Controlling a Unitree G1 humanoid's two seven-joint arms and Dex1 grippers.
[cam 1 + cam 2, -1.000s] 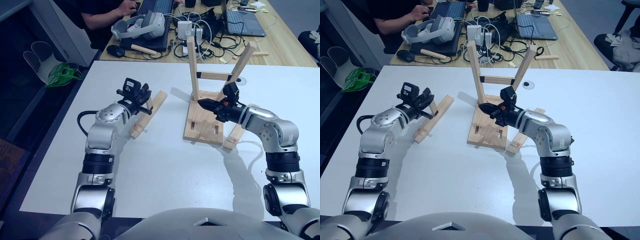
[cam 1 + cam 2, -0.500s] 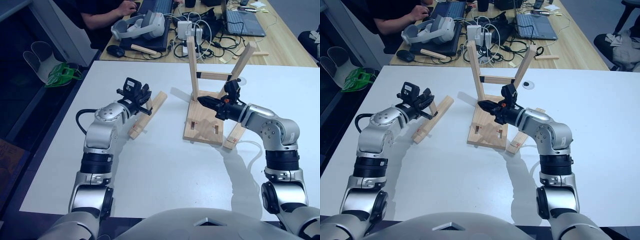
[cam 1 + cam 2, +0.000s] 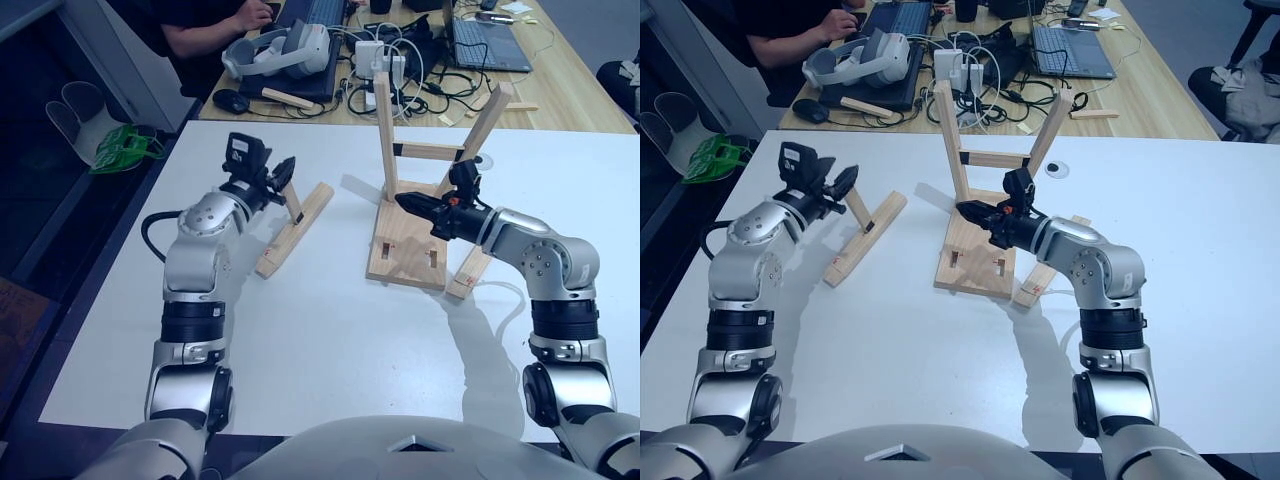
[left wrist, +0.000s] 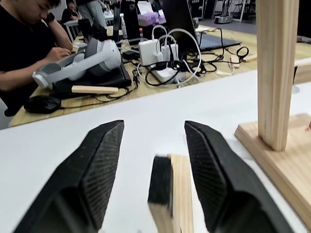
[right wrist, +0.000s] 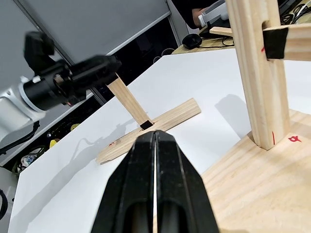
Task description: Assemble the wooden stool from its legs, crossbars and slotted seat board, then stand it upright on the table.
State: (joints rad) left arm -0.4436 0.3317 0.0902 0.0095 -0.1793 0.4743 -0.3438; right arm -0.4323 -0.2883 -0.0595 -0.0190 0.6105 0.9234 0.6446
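The slotted seat board lies flat on the white table, with two legs standing in it, joined by a crossbar. My right gripper is shut and empty, well above the board. Another leg lies beside the board's right edge. To the left, a loose leg lies on the table with a short crossbar slanting up from its slot. My left gripper is open, its fingers straddling that crossbar's black-marked top end without touching it.
A wooden desk abuts the table's far edge, crowded with a headset, laptops, cables and a spare wooden piece. A green object sits off the table's left side. The near half of the table is bare.
My left gripper has risen and shifted left, away from the lying leg, up to the crossbar's top end. My right gripper lifted slightly a second ago and has held still since.
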